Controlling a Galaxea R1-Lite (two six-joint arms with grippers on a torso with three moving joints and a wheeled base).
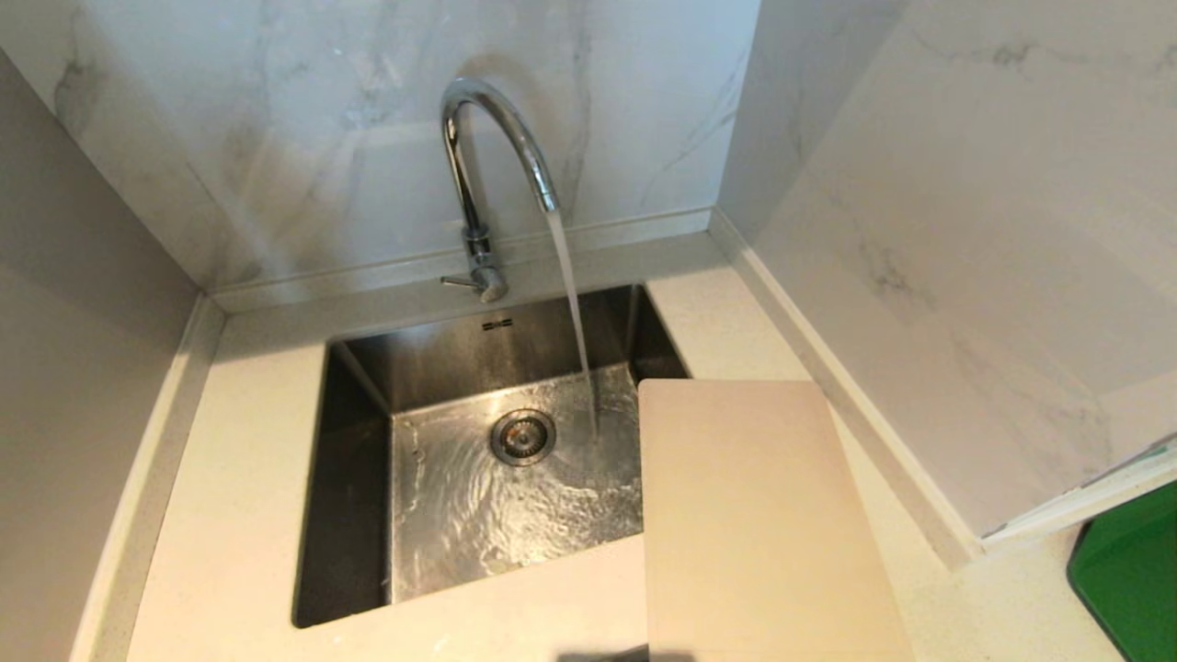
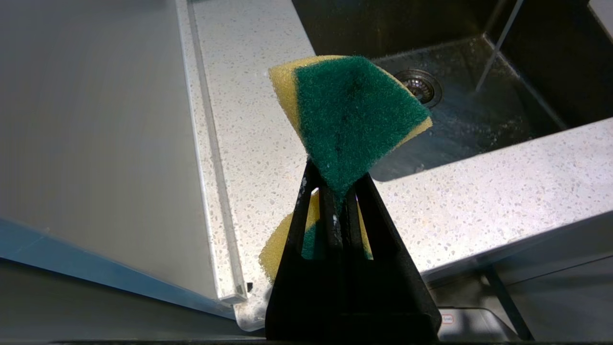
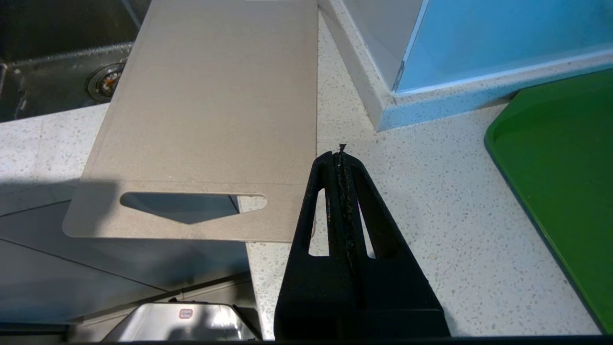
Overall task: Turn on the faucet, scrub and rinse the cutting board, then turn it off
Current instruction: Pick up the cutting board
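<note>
Left jaws (image 2: 341, 189) pinch sponge (image 2: 352, 115); right jaws (image 3: 342, 155) closed empty beside cutting board (image 3: 215, 110).

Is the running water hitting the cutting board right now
Apart. In the head view the stream from the faucet lands on the sink floor, just left of the cutting board, with a strip of wet steel between them.

Speckled white worktop (image 1: 239, 515) wraps around the sink. The cutting board (image 1: 754, 524) sits on it, far end overhanging the basin. Green tray (image 1: 1131, 570) off to the right.
</note>
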